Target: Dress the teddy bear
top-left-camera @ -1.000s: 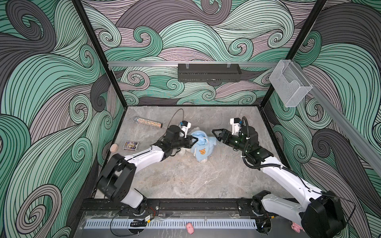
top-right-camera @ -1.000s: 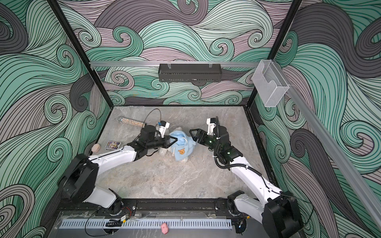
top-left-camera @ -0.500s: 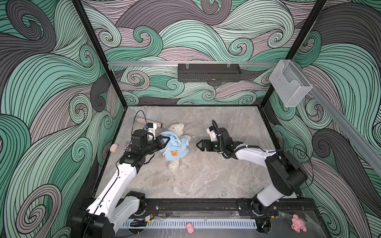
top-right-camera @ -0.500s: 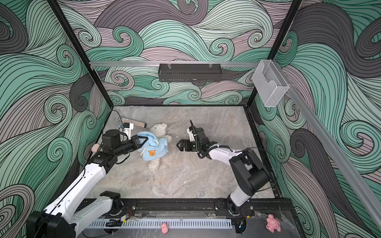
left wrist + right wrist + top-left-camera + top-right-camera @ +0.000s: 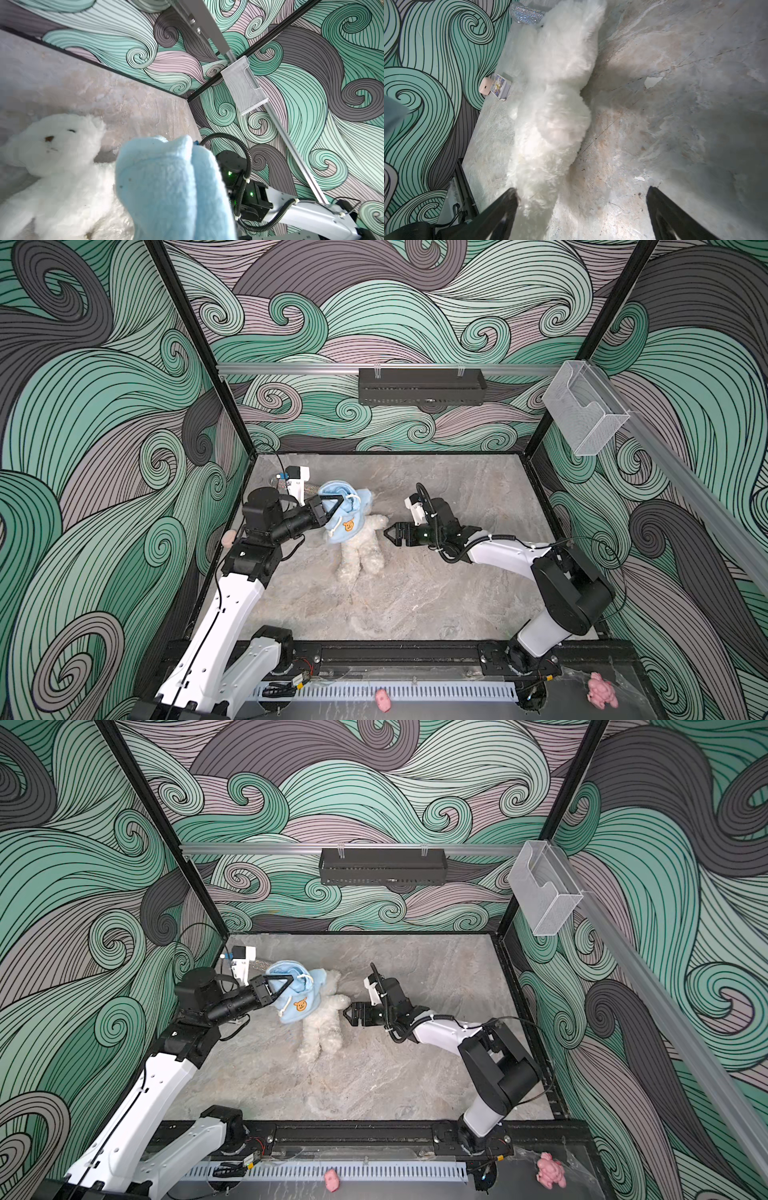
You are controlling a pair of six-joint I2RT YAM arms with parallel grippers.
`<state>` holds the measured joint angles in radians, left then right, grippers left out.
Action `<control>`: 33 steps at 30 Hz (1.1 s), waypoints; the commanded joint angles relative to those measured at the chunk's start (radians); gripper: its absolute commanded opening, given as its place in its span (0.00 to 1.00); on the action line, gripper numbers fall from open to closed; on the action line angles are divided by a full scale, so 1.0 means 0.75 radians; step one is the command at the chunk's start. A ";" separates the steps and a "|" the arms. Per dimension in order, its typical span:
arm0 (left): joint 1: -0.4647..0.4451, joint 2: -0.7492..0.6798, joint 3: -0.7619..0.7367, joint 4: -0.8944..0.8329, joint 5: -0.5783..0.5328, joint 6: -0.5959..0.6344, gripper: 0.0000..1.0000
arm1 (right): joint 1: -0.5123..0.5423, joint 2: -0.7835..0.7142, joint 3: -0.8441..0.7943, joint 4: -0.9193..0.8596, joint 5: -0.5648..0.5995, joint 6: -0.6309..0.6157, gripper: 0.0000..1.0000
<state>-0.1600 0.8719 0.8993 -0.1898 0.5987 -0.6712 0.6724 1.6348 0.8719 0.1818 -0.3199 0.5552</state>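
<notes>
Over the last second the right gripper (image 5: 388,532) has spread its jaws wide. It now holds nothing and hovers just beside the teddy bear's (image 5: 359,549) arm. The left gripper (image 5: 337,502) has its jaws clamped on the light blue hoodie (image 5: 348,517), which is held up above the bear. The head seems bare, though fluff blurs it. The bear lies on the surface (image 5: 415,597), left of centre, legs toward the front, so dressing looks barely begun. The clear wall bin (image 5: 584,406) shows nothing inside, and what the black rail tray (image 5: 422,385) holds is hidden.
</notes>
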 commanded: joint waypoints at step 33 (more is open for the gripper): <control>-0.098 0.298 -0.169 0.168 0.189 -0.185 0.00 | -0.506 -0.365 -0.340 -0.473 -0.126 -0.136 0.07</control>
<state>-0.1890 1.0576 0.8021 -0.1802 0.6529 -0.6956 0.3325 1.4216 0.6224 0.0013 -0.4568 0.5640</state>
